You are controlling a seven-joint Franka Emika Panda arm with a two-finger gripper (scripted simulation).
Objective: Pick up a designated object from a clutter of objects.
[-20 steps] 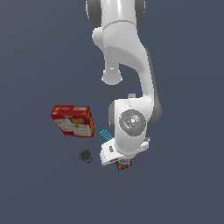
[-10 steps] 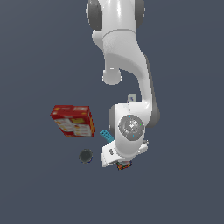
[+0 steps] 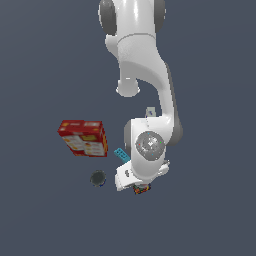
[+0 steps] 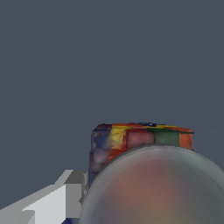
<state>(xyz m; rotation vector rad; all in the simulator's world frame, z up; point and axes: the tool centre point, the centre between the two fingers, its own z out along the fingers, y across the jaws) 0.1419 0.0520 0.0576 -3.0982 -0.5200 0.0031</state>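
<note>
Multicoloured can (image 4: pixel 140 144): lay under the gripper (image 3: pixel 141 189), well apart from the red box (image 3: pixel 83 137). Finger state undeterminable. Advised: centre on the can, squeeze firmly, lift vertically.

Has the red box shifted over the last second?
No. In the exterior view the red box sits in the same spot, with the same gap to the dark grey can below it.
</note>
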